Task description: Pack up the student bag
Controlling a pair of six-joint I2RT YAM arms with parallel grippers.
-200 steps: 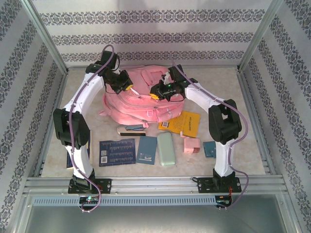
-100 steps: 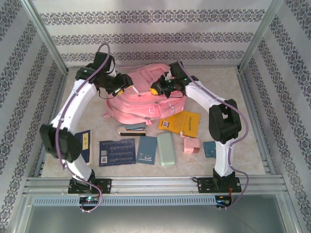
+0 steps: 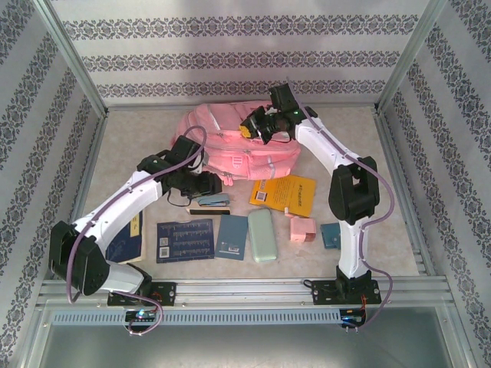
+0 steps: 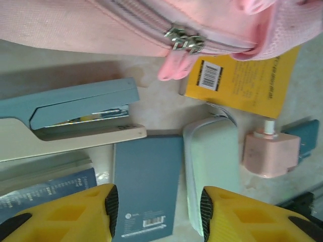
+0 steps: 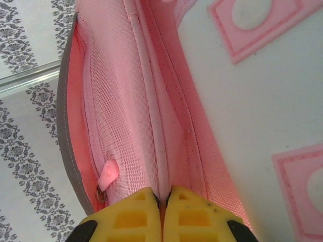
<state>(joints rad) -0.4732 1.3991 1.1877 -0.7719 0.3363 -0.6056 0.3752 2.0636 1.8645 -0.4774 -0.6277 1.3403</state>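
My right gripper (image 5: pixel 162 201) is pressed together on a ridge of pink fabric at the open mouth of the backpack (image 5: pixel 126 101), with mesh lining showing to the left of the ridge. From above, that grip sits near the middle of the backpack (image 3: pixel 230 146), which lies at the far middle of the table (image 3: pixel 345 138).

My left gripper (image 4: pixel 156 212) has its yellow fingers (image 4: pixel 65 217) spread apart with nothing between them. It hangs just near of the backpack's near edge, over a row of loose things. Below it lie a blue stapler (image 4: pixel 70 116) on the left, a blue notebook (image 4: pixel 146 181) and a pale green case (image 4: pixel 212 166) side by side. A yellow book (image 4: pixel 237 75) is partly tucked under the backpack's edge, and a small pink box (image 4: pixel 270 154) sits right of the case. A metal zip pull (image 4: pixel 184 38) with a pink tab hangs off the backpack above them.
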